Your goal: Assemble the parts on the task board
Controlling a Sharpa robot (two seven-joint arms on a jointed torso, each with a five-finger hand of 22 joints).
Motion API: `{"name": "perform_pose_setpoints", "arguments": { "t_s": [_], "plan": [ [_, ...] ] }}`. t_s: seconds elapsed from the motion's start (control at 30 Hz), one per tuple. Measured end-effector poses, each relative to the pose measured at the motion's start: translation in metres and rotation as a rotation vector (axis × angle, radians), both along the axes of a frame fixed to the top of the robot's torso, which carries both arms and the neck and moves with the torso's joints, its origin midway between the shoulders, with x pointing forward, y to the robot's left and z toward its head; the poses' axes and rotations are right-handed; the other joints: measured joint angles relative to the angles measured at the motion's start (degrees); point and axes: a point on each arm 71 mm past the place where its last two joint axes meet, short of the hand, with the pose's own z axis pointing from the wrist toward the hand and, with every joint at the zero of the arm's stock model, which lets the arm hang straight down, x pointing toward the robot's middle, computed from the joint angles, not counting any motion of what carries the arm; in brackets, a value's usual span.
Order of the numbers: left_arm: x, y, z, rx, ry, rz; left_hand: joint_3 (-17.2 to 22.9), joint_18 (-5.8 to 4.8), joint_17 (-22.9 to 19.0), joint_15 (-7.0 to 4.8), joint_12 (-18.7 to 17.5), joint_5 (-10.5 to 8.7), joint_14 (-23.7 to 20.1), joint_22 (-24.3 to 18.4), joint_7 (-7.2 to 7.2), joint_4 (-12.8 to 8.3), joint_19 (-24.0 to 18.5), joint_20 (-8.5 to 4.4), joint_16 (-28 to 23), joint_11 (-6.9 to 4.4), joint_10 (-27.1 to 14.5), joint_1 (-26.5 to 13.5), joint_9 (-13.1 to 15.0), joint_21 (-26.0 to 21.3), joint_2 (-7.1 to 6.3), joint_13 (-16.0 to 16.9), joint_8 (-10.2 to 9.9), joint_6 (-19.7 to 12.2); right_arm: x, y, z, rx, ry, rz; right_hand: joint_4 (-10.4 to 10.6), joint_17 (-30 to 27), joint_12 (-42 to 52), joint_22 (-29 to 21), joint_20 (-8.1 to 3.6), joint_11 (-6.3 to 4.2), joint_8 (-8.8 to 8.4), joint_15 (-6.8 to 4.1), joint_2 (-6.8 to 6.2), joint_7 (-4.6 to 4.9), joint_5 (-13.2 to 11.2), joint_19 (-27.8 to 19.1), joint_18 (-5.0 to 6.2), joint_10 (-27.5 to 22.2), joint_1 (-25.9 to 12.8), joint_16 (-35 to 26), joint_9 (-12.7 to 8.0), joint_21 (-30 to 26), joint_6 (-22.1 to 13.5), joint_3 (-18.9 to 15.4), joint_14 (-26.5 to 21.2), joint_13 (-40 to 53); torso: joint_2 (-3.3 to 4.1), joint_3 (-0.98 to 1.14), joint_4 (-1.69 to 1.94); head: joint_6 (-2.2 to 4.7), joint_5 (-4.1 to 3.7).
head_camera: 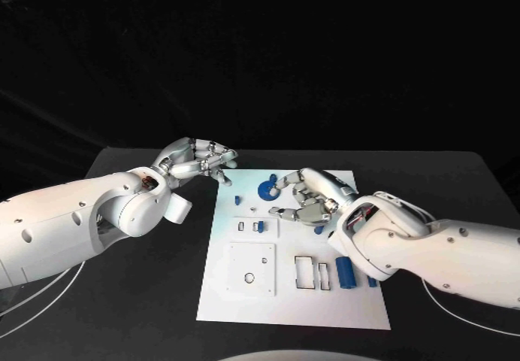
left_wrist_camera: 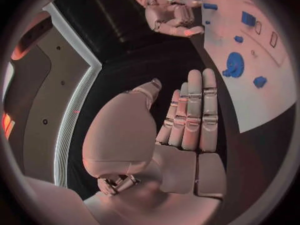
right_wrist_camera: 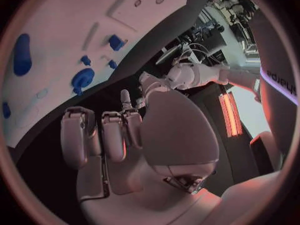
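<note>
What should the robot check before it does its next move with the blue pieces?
1. Left hand free: ok. It sits over the dark table beside the task board, fingers straight and together in its wrist view, holding nothing.
2. Right hand free: ok. Its fingers curl over the board's upper part; its wrist view shows nothing in them.
3. Blue gear in sight: ok, on the board by its far end.
4. Blue cylinder reachable: ok, lying on the board beside the right arm.
5. Board flat on the table: ok.
6. Slots free: ok, the rectangular cutouts look empty.
</note>
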Motion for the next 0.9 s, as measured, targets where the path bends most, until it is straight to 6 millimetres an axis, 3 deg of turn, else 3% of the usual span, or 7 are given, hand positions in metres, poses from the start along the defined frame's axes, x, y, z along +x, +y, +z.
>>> {"name": "perform_pose_setpoints", "arguments": {
  "t_s": [0.07,0.1,0.17,0.3,0.37,0.43,0.9],
  "plan": [
    [-0.001,-0.001,-0.003,0.056,0.022,-0.021,-1.3,0.01,13.8,-1.15,5.4,0.0,2.4,3.1,-1.05,0.8,2.0,-1.36,15.0,-1.38,1.6,-0.5,1.8,5.1,0.54,3.6,3.2,0.2,0.003,-0.012,0.008,0.035,0.024,-0.02,0.0,0.0,0.0,0.0,0.0,0.0,0.0,0.0,0.04,0.04,0.0,0.0,0.0,0.0,0.0,0.0,0.0,0.0,0.0,0.0,0.0,0.0,-0.19,0.01,-0.09,-0.07,0.08],
    [-0.001,-0.002,-0.005,0.086,0.036,-0.032,-2.8,0.0,25.2,-2.03,12.4,0.0,4.7,6.3,-1.91,1.6,2.4,-2.05,26.3,-2.17,1.5,-1.0,4.1,10.1,0.74,8.6,6.9,-0.2,0.005,-0.018,0.012,0.051,0.036,-0.032,0.0,0.0,0.0,0.0,0.0,0.0,0.0,0.0,0.04,-0.03,0.0,0.0,0.0,0.0,0.0,0.0,0.0,0.0,0.1,0.0,0.0,0.0,-0.28,0.03,-0.15,-0.12,0.13],
    [-0.002,-0.004,-0.009,0.158,0.074,-0.058,-3.8,0.0,34.0,-2.79,20.5,-0.08,7.1,11.0,-2.85,2.6,2.0,-2.81,34.5,-3.4,0.4,-2.0,6.6,16.1,1.66,14.5,10.8,-0.9,0.01,-0.033,0.019,0.085,0.061,-0.064,0.0,0.0,0.0,0.0,0.0,0.0,0.0,0.0,0.04,-0.15,0.0,0.0,0.0,0.0,0.0,0.0,0.0,0.0,0.2,0.0,0.0,0.0,-0.49,0.07,-0.26,-0.21,0.2],
    [-0.004,-0.011,-0.018,0.296,0.16,-0.112,-5.4,-0.56,43.6,-4.21,34.4,-0.08,10.3,26.2,-4.85,3.0,3.3,-4.11,41.8,-4.66,-1.8,-5.4,11.0,29.6,4.01,24.7,17.6,-1.4,0.016,-0.053,0.026,0.133,0.108,-0.115,0.2,0.0,0.0,0.0,0.0,0.0,0.04,0.0,0.04,-0.15,0.0,0.0,0.0,0.0,0.0,0.0,0.1,0.0,0.2,0.2,0.0,0.0,-0.87,0.19,-0.39,-0.43,0.31],
    [-0.004,-0.016,-0.021,0.362,0.195,-0.136,-5.7,-0.91,45.2,-4.49,43.5,-0.08,10.6,32.6,-5.46,2.8,3.6,-4.43,43.8,-5.15,-1.2,-7.1,13.2,35.1,4.59,33.4,20.7,-2.0,0.02,-0.06,0.028,0.147,0.123,-0.136,0.2,0.0,0.0,0.0,0.0,0.0,0.23,0.0,0.04,-0.15,0.0,0.0,0.0,0.0,0.0,0.0,0.1,0.0,0.2,0.2,0.0,0.0,-1.08,0.24,-0.4,-0.57,0.35],
    [-0.002,-0.023,-0.022,0.439,0.224,-0.163,-6.3,-1.68,45.5,-4.49,47.8,-0.08,10.6,35.7,-5.75,3.1,3.6,-4.43,44.4,-5.32,-1.1,-8.9,14.4,37.8,5.01,37.4,22.4,-2.3,0.024,-0.068,0.029,0.16,0.138,-0.16,0.2,0.0,0.0,0.0,0.0,0.0,0.23,0.0,0.04,-0.15,0.0,0.0,0.0,0.0,0.0,0.0,0.1,0.0,0.2,0.2,0.0,0.0,-1.26,0.3,-0.4,-0.75,0.44],
    [0.012,-0.064,-0.015,0.866,0.222,-0.244,-10.9,-1.78,45.5,-4.49,53.7,-0.08,10.6,40.3,-5.96,3.2,2.6,-4.41,44.7,-5.43,-0.6,-14.4,16.5,42.0,5.94,43.5,24.8,-3.4,0.037,-0.083,0.026,0.178,0.185,-0.241,0.3,0.0,0.0,0.0,0.0,0.0,0.45,0.0,-0.49,-0.15,0.0,0.0,0.0,0.0,-0.5,0.0,0.3,0.0,0.2,-0.3,0.0,0.0,-2.19,0.66,-0.35,-1.65,0.92]
  ]
}}
